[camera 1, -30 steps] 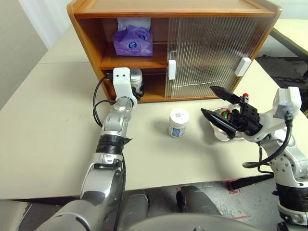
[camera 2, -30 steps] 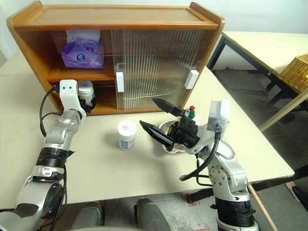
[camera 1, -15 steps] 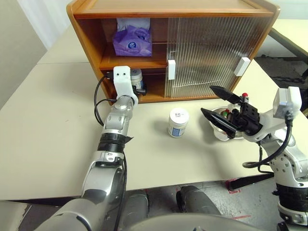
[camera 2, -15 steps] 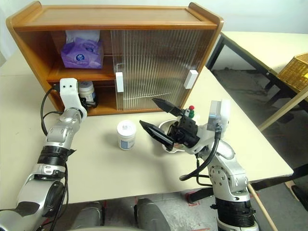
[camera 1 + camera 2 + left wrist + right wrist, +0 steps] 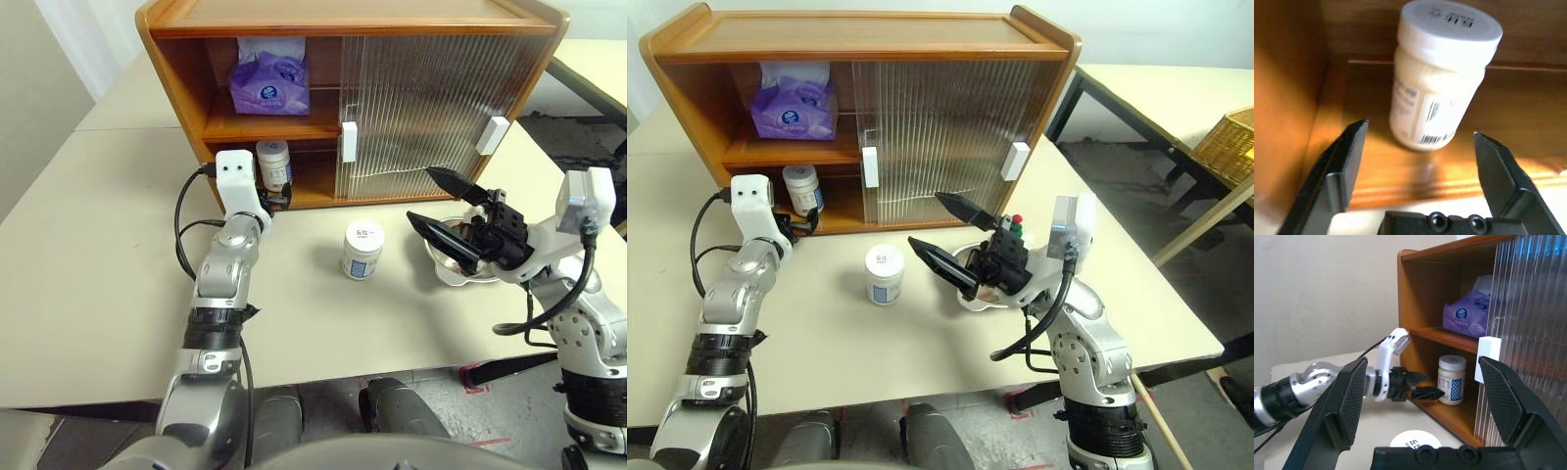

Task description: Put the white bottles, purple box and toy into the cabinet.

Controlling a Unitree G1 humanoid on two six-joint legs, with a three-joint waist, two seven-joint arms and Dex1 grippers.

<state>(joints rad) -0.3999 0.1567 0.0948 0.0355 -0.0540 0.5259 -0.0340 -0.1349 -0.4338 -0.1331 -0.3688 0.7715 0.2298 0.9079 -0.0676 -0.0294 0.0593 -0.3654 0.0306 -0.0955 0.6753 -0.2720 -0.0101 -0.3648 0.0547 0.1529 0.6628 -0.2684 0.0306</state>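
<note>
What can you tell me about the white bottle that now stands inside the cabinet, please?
The bottle is a short, squat jar of what looks like white plastic, with a wide white screw lid and a label carrying blue print and a barcode. It stands upright on the cabinet's lower shelf, at the open left end, below the purple box. Nothing grips it: the left gripper is open just in front, its fingers apart from it.

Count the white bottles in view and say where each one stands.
2. One white bottle stands on the cabinet's lower shelf, just beyond the open left gripper. The other white bottle stands on the table before the cabinet. The ribbed doors may hide more.
</note>
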